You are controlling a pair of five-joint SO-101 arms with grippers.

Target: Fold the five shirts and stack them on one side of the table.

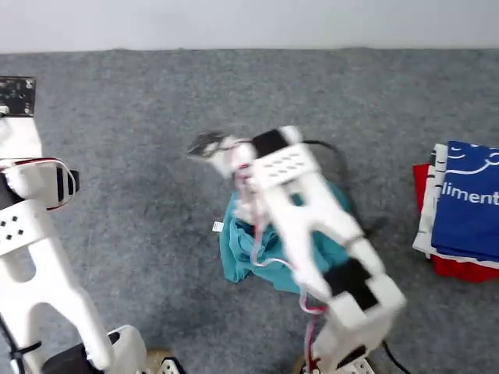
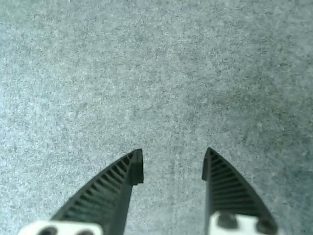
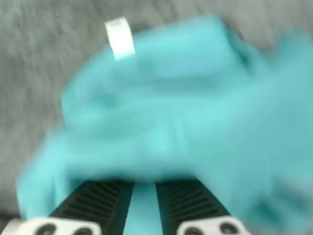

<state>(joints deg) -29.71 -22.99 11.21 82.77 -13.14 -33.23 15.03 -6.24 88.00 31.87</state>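
Teal shirt: unfolded, lying in a crumpled heap on the grey table cover. It lies directly beneath the right gripper, and the cloth spreads out to both sides of the gripper and beyond it. White tag sits at the shirt's edge, ahead of the gripper and off to one side, partly over the grey cover.

Right gripper: close above the teal cloth. Cannot tell whether it is closed on the shirt; the wrist view is smeared. Right arm crosses over the heap in the high view and hides its middle.

Stack of folded shirts: well apart from the right gripper, at the table's edge on that arm's outer side. Blue shirt on top. White layer shows under it along the side facing the gripper. Red layer at the bottom sticks out at the near edge. The exact number of layers is not readable.

Left gripper: jaws spread well apart, nothing between them and nothing held. Bare grey cover lies under and ahead of it. Left arm stands at the opposite side of the table from the stack, well clear of the teal shirt.
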